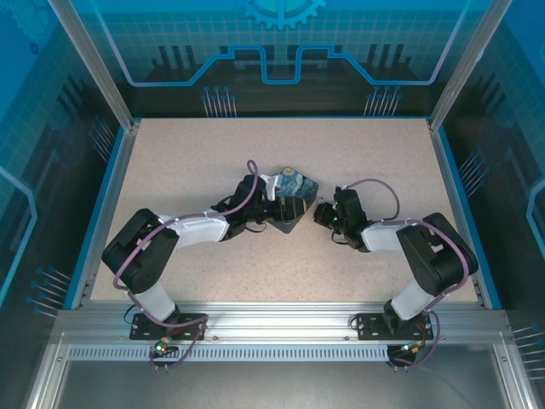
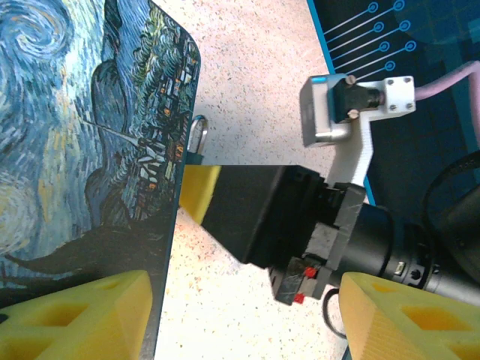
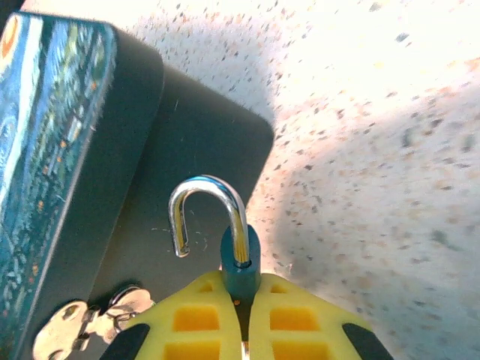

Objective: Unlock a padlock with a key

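Closest to us, the right end effector point(image 3: 241, 292) has its yellow fingers point(image 3: 199, 315) pressed together on the teal body of the padlock point(image 3: 238, 259). The silver shackle stands up beyond the fingertips, with one leg free of the body. A metal latch sits just left of those fingers, on the side of the painted box point(image 3: 52, 112), which rests on the speckled worktop point(image 3: 375, 150). The left end effector point(image 2: 244, 289) is spread wide and grips nothing. One of its fingers lies over the box's edge, and the right end effector is beyond its fingertips.
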`<state>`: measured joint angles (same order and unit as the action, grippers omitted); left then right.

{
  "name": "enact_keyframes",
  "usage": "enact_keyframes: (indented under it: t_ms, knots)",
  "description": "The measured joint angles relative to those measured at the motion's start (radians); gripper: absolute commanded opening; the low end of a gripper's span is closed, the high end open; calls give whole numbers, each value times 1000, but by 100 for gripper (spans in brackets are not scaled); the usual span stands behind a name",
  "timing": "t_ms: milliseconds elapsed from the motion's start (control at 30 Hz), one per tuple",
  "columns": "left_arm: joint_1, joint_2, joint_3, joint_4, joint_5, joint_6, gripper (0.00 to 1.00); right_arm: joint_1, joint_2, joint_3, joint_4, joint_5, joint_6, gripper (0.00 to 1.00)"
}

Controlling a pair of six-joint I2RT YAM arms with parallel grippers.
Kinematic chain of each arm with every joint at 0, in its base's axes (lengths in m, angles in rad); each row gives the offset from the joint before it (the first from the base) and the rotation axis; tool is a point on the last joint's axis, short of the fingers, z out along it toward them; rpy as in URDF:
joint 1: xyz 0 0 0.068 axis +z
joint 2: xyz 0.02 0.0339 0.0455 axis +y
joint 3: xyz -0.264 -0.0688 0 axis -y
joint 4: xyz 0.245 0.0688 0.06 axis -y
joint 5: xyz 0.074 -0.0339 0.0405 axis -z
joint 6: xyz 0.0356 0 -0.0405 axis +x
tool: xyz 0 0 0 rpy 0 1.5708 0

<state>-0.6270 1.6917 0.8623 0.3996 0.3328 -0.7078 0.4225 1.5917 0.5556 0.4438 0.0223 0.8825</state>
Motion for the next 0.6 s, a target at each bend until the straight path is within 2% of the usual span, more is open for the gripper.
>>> enact_keyframes:
  t_ms: [133,333,467,533,600]
  knots:
    - [18,-9,-2,-12,4,0,69,-19,-146,0,-131,-19,-101,7]
    - [82,-53,-16,-81,4,4,69,-42,-375,23,-428,-151,-241,8]
    - [112,-92,-28,-134,4,8,72,-29,-462,23,-596,-254,-250,8]
    - [120,-121,-39,-169,3,11,75,-1,-494,0,-624,-295,-221,9]
    - [124,-165,-53,-214,-5,17,84,47,-515,-36,-637,-323,-180,9]
